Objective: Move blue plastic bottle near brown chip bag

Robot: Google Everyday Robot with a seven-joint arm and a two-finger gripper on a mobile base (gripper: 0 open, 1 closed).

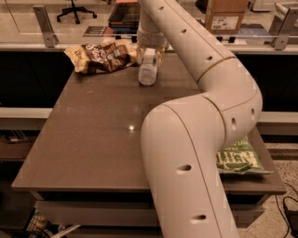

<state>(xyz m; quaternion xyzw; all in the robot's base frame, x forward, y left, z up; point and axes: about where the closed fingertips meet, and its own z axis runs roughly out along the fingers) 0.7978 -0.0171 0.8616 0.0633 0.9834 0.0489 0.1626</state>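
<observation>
The blue plastic bottle [147,70] is at the far side of the brown table [93,139], its lower end towards me. My gripper [149,55] comes down from the cream arm [200,60] right over the bottle's upper part. The brown chip bag [100,56] lies crinkled at the far left edge of the table, a short gap to the left of the bottle. The bottle's cap is hidden by the gripper.
A flat green chip bag [237,160] lies at the table's right front corner, partly behind my arm. A glass rail with metal posts [44,25] runs behind the table. A cardboard box [226,14] stands beyond it.
</observation>
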